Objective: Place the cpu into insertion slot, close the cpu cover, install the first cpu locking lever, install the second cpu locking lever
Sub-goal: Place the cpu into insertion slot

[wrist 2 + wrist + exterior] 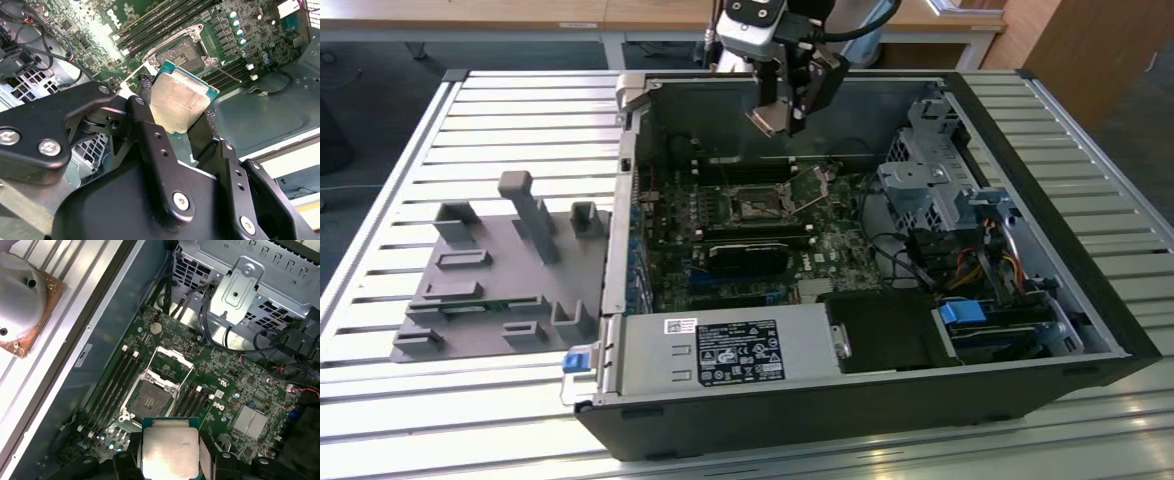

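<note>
Silvery slatted table (pixel 427 130) bears open case (pixel 854 415); pincer (pixel 777 120) clamped on cpu (pixel 180 102) over motherboard (pixel 720 235)

Beneath the gripper (pixel 774 122) we see the green motherboard (pixel 674 215) lying in the open black computer case (pixel 854 425), with 2 banks of long memory slots (pixel 116 386) and 1 round coin cell (pixel 156 327). Farther from the gripper sits the power supply (pixel 720 352) (white label facing up). Off to its side we note a perforated metal drive cage (pixel 927 190) and coloured cables (pixel 994 268). Well away from it, outside the case, a grey moulded fixture (pixel 494 270) rests on the slatted table (pixel 400 420).
</note>
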Robot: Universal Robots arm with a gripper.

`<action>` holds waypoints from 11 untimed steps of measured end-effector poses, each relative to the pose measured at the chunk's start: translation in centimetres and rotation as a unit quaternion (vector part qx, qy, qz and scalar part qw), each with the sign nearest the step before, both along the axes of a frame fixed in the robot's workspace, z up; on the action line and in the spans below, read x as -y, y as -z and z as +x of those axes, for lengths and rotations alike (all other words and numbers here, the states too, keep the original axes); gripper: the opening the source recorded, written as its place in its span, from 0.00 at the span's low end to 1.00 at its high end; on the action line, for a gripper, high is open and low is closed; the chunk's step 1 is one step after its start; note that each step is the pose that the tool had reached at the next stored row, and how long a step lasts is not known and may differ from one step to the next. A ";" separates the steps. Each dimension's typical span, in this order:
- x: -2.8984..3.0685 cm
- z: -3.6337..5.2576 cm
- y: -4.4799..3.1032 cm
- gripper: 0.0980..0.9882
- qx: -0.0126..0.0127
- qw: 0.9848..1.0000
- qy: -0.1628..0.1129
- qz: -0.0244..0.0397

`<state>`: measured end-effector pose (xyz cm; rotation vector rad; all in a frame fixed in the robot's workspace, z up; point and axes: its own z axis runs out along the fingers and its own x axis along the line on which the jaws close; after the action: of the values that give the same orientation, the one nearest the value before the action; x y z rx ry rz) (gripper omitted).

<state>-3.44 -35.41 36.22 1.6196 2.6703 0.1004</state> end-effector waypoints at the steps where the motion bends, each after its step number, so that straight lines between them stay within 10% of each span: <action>1: 0.00 0.00 0.09 0.50 -0.001 1.000 0.001 0.000; 11: 0.00 0.00 0.60 0.50 -0.004 1.000 0.008 0.000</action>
<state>-3.44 -35.41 35.62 1.6434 2.6634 0.0940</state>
